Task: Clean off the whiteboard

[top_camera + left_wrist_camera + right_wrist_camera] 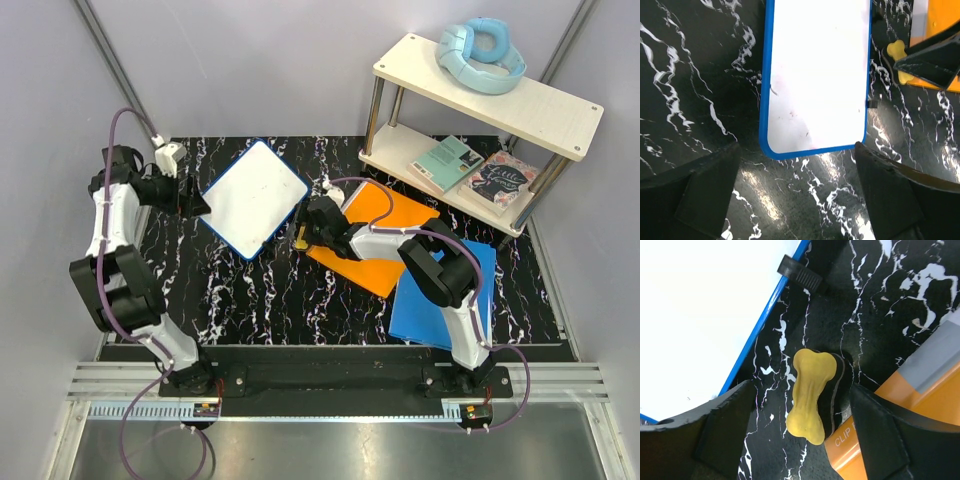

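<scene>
Whiteboard (253, 198), small, white, blue-framed, flat and askew on black marbled table (300, 300), nearly clean bar faint specks. Just beside its edge: yellow bone-shaped eraser (812, 395), between spread, empty jaws of right gripper (800, 407), orange folder (375, 235) close behind. Left gripper (796, 165) likewise spread, empty, at board's far corner. Best closed squarely across eraser's narrow waist, clear of folder

"CLIP" on the orange folder (936, 399)

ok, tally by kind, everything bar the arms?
Whiteboard: 1
Eraser: 1
Folders: 2, orange folder, blue folder
Books: 2, teal book, dark book
Headphones: 1
Shelf: 1
Total: 8
</scene>
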### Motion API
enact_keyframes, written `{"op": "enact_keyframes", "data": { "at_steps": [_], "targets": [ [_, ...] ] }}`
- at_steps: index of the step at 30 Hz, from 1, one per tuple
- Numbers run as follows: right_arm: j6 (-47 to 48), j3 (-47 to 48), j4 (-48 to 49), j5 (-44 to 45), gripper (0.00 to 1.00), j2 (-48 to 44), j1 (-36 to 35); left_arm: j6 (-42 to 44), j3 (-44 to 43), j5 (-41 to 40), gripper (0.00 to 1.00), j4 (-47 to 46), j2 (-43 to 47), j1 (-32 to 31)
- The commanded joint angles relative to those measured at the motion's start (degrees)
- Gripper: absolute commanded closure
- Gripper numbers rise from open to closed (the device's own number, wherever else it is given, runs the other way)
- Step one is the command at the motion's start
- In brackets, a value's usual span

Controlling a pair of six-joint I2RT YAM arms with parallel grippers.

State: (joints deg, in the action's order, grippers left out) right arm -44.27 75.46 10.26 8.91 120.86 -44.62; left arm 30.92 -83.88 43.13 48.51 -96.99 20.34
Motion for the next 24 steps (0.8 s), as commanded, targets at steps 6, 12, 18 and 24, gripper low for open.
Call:
{"op": "enact_keyframes", "data": {
  "at_steps": [6, 12, 18, 24],
  "targets": [
    [4.18, -3.21, -3.49, 10.06, 0.00, -9.49, 0.15, -6.03, 9.60, 3.87, 0.01, -8.43, 14.80, 0.58],
    [16.92, -6.81, -5.69, 25.26, 0.00, -23.11, 0.15, -6.68, 13.21, 4.78, 0.01, -6.87, 20.78, -3.35],
    [26.60, -15.94, -7.79, 34.68, 0.00, -38.48, 0.50, -7.88, 15.23, 1.07, 0.01, -6.94, 23.25, -12.50],
    [23.28, -24.04, -15.70, 33.45, 0.00, -55.62, 2.96, -9.29, 15.06, 4.15, 0.01, -8.25, 22.28, -14.62]
  ]
}}
